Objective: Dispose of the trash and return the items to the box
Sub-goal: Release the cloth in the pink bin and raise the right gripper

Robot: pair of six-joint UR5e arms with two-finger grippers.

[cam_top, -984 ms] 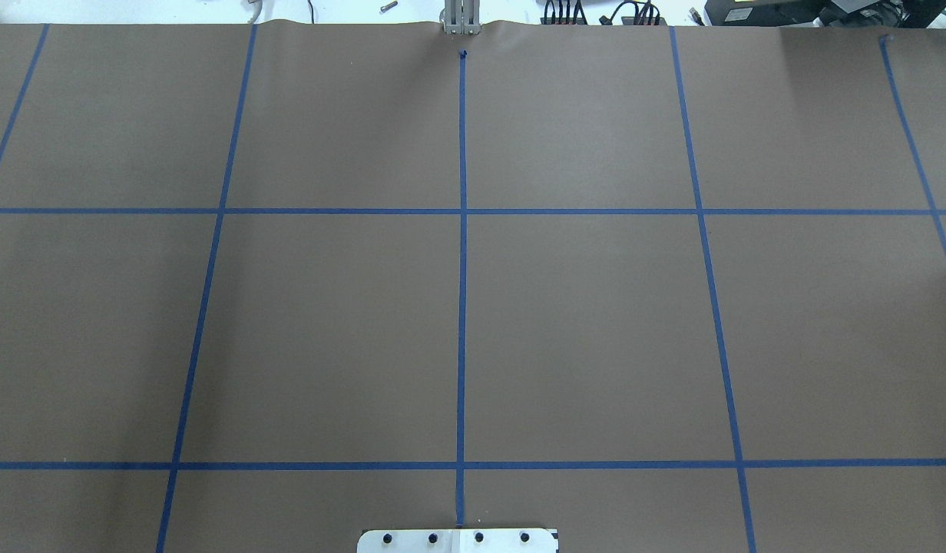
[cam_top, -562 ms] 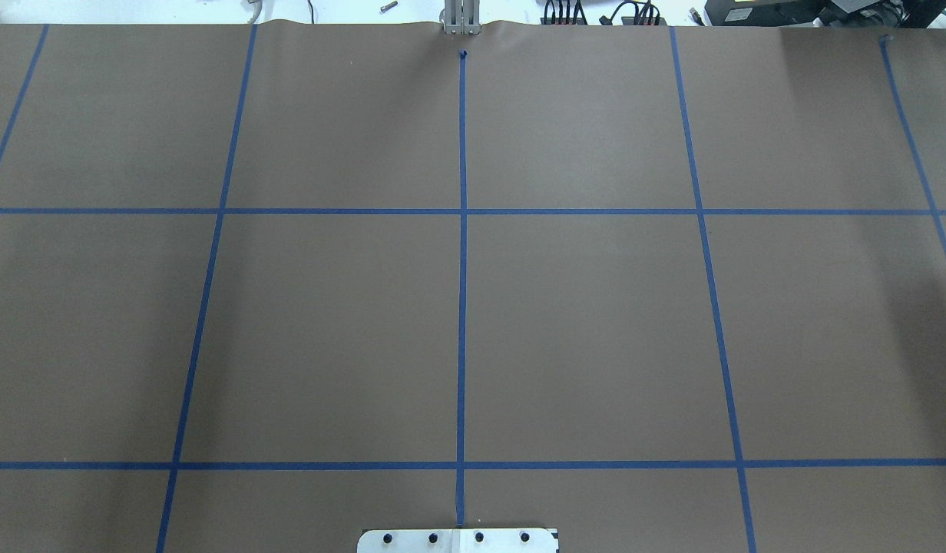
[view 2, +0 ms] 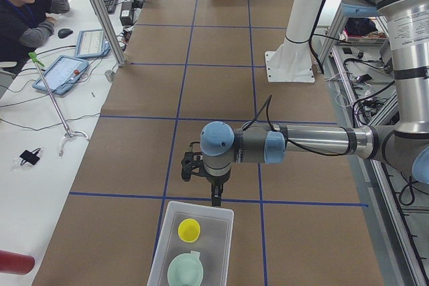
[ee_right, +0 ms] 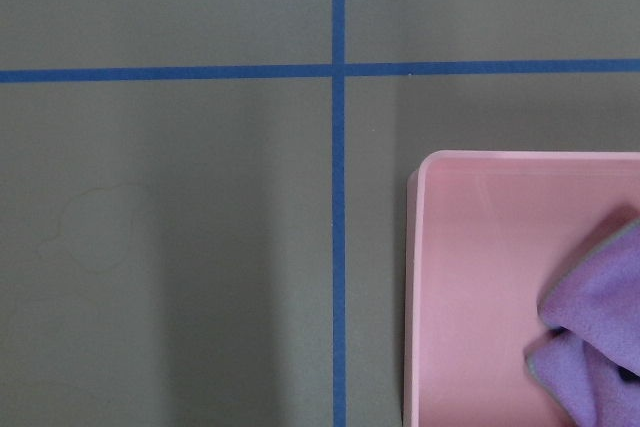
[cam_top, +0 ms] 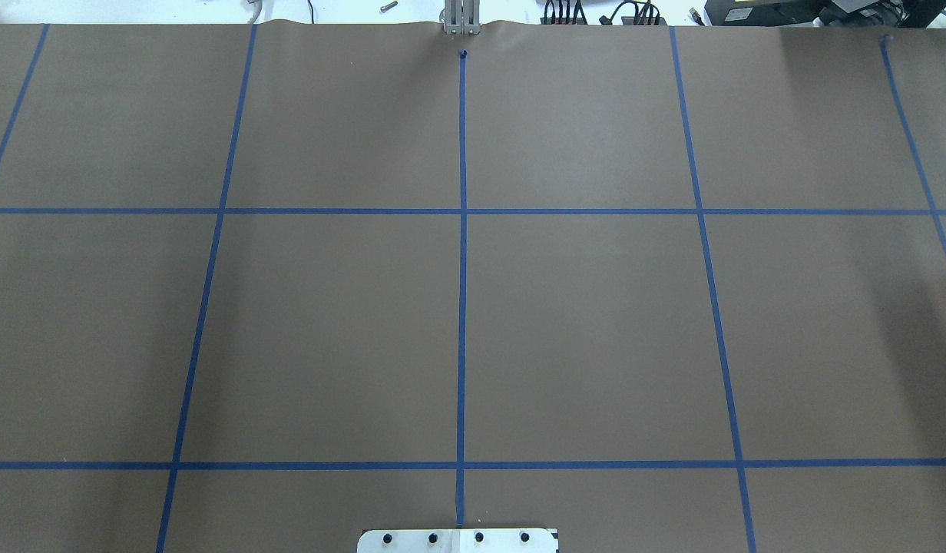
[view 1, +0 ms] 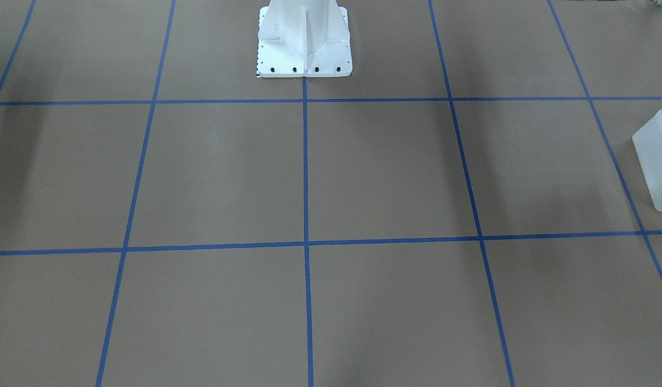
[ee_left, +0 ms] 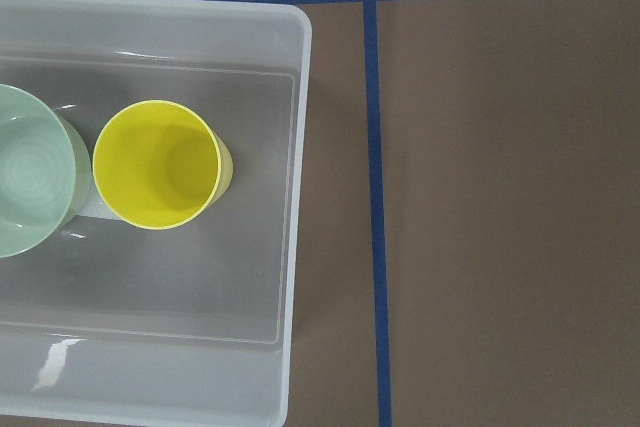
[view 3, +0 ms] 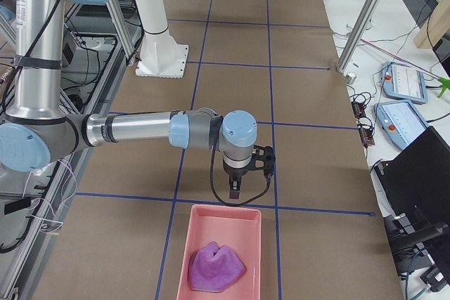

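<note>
Box (ee_left: 296, 147) at the left edge of the table (cam_top: 596, 322), with 2 items upright inside, yellow cup (ee_left: 157, 165) just beside green bowl (ee_left: 30, 182): apparently returned as asked. Pink tray (ee_right: 415, 297) at the right edge, with 1 crumpled purple cloth (ee_right: 595, 337), presumably the trash. Left gripper (view 2: 216, 197) and right gripper (view 3: 235, 192) poised above the table just beside each container, likely to keep clear of the contents; spread or pressed together, cannot tell.

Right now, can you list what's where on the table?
Box: frosted white, at the table's end on the robot's left
In box: yellow cup, green bowl, both upright
Pink tray: opposite end, holds purple cloth
Left arm: near the box
Right arm: near the pink tray
Jaws: open or shut, cannot tell
</note>
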